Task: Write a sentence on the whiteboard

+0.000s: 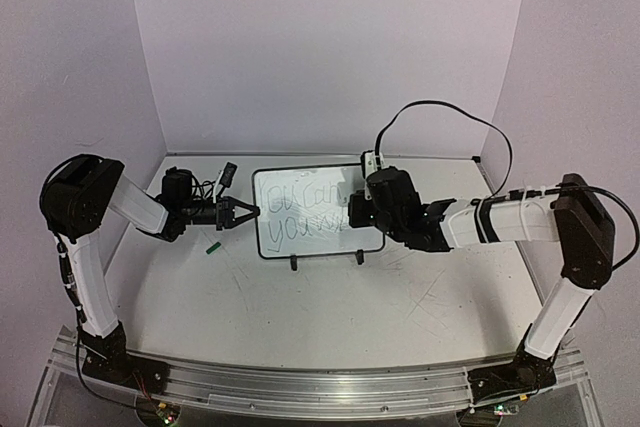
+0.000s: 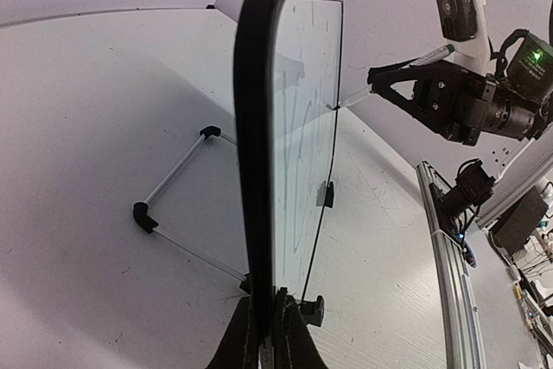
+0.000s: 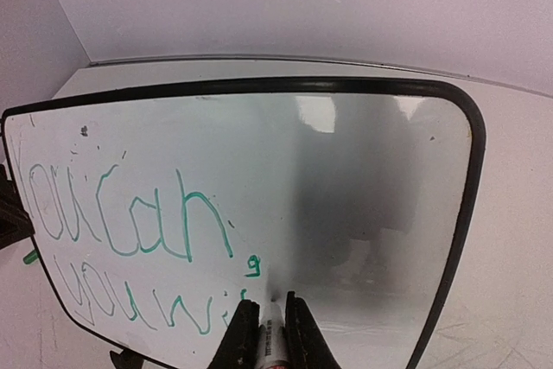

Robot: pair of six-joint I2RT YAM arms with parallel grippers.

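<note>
Green sentence point(image 3: 130, 244) and marker point(image 3: 273, 334) on whiteboard point(image 3: 363, 205)

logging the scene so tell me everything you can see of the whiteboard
The whiteboard is small, rectangular, glossy white, with a thin black frame and rounded corners. It stands nearly upright mid-table on two black feet and a rear wire stand. Green handwriting reads roughly "you can, you wi". The left gripper pinches one side edge between its fingers; a marker in the right gripper touches its face.

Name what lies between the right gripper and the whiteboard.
A marker, clamped in the right gripper, spans the gap with its tip on the whiteboard; left wrist view shows it.
</note>
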